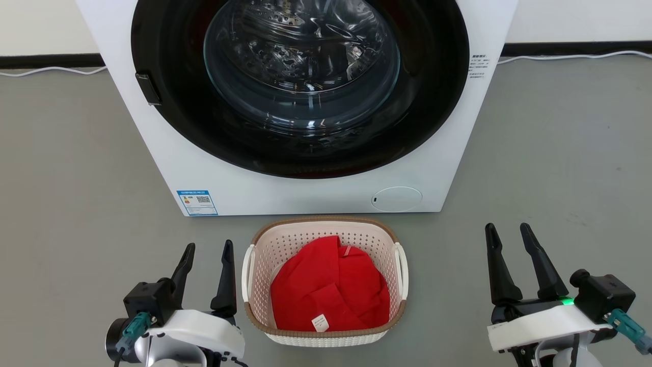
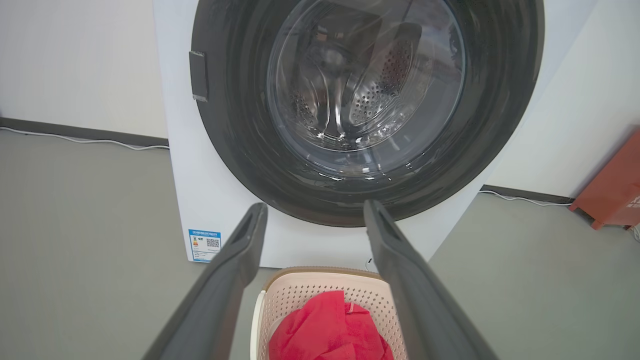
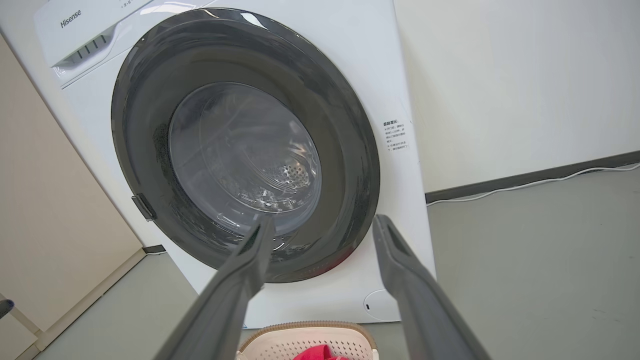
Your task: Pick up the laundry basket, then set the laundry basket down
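I see the small cream-white perforated plastic laundry basket (image 1: 285,244), brown woven-look rim, sitting on the grey floor (image 1: 76,178). A crumpled red garment (image 1: 328,288) lies inside it. Just behind the basket stands the white front-loading washing machine (image 1: 305,196), its dark round door closed. My left gripper (image 1: 209,244) hangs just beside the basket's left handle, fingers spread and empty. My right gripper (image 1: 507,226) is well apart on the basket's right, also spread and empty.
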`<state>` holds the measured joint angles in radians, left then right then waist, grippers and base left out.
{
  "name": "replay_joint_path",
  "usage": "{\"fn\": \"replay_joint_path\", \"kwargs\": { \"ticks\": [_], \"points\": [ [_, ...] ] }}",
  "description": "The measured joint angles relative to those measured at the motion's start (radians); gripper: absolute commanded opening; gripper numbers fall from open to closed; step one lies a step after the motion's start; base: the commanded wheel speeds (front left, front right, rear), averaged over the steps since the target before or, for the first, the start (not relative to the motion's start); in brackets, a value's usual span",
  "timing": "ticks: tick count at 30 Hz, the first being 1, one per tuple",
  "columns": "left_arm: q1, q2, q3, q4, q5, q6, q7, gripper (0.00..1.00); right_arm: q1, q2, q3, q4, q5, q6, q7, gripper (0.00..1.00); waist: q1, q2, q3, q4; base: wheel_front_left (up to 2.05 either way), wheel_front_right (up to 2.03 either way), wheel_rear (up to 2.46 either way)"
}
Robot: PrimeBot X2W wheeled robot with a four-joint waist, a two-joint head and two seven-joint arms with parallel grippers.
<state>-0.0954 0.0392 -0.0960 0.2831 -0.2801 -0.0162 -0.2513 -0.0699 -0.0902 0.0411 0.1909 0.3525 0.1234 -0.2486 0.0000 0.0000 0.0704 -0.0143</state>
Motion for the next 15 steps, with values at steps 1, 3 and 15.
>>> {"fn": "replay_joint_path", "kwargs": {
  "ticks": [1, 3, 15],
  "points": [
    [-0.001, 0.000, 0.000, 0.000, 0.000, 0.000, 0.000, 1.00, 0.000, 0.000, 0.000, 0.000, -0.004, 0.000, -0.002, 1.00, 0.0001, 0.0000, 0.000, 0.000, 0.00, 0.00, 0.00],
    [-0.003, 0.000, 0.000, 0.000, 0.000, 0.002, 0.000, 1.00, 0.000, 0.000, 0.000, 0.000, -0.010, 0.000, -0.002, 1.00, 0.0001, 0.0000, 0.001, 0.000, 0.00, 0.00, 0.00],
    [-0.004, 0.000, -0.002, -0.001, -0.001, 0.007, -0.001, 1.00, -0.003, 0.001, -0.008, 0.000, -0.011, 0.000, -0.002, 1.00, 0.0000, 0.0000, 0.013, -0.002, 0.00, 0.00, 0.00]
  ]
}}
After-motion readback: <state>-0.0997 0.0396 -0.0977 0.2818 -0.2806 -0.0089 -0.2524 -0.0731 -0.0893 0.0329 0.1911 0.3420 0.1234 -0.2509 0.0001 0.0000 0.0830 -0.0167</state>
